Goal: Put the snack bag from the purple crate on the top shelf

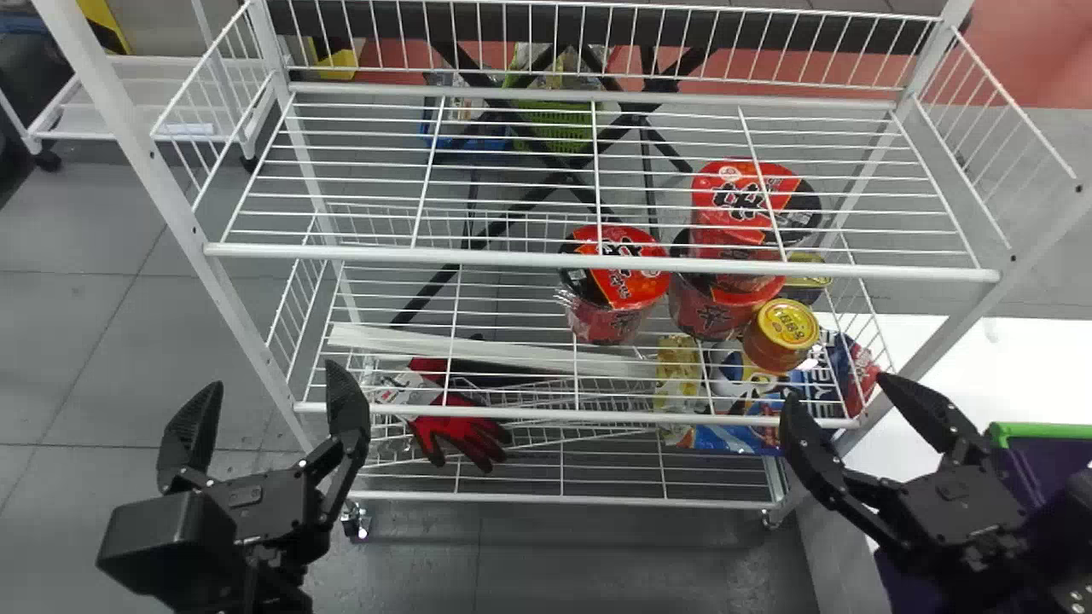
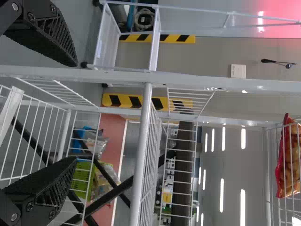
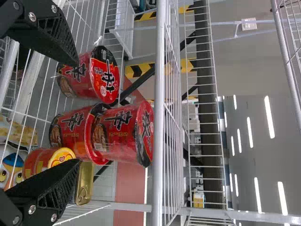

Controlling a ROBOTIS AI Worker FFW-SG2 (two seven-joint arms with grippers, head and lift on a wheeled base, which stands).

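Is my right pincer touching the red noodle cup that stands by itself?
Apart. The head view shows a clear sideways gap between the right pincer and the lone red cup; they merely overlap in the right wrist view.

The rack [image 1: 478, 255] looks like smooth painted metal. Over there the noodle cups [image 1: 618, 286] have glossy lids, the red glove [image 1: 461, 428] seems matt cloth, and the purple crate [image 1: 1045, 431] smooth plastic.
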